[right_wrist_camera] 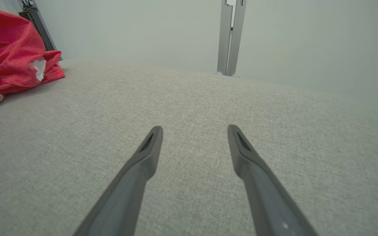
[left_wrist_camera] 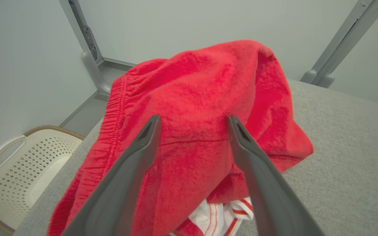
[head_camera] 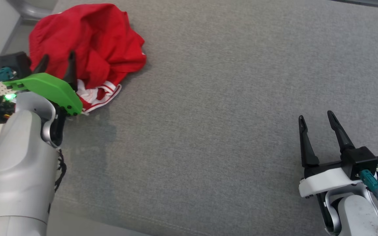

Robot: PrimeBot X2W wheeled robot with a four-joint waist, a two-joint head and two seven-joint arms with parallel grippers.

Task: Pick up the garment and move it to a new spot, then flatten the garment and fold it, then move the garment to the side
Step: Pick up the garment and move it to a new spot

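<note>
"Garment [head_camera: 90, 42], red with white striped trim: location?"
"Crumpled heap, far left corner of the grey cushion [head_camera: 225, 98], right at its edge; white basket [left_wrist_camera: 21, 170] below that edge"
"Left gripper [head_camera: 59, 55]?"
"Forearm raised from lower left, fingers aimed into the heap – spread wide, nothing clasped; contact cannot be told"
"Right gripper [head_camera: 315, 115]?"
"Low at near right, fingers spread and empty over bare cushion"
"Open room?"
"Wide bare stretch between heap and right gripper"
</note>
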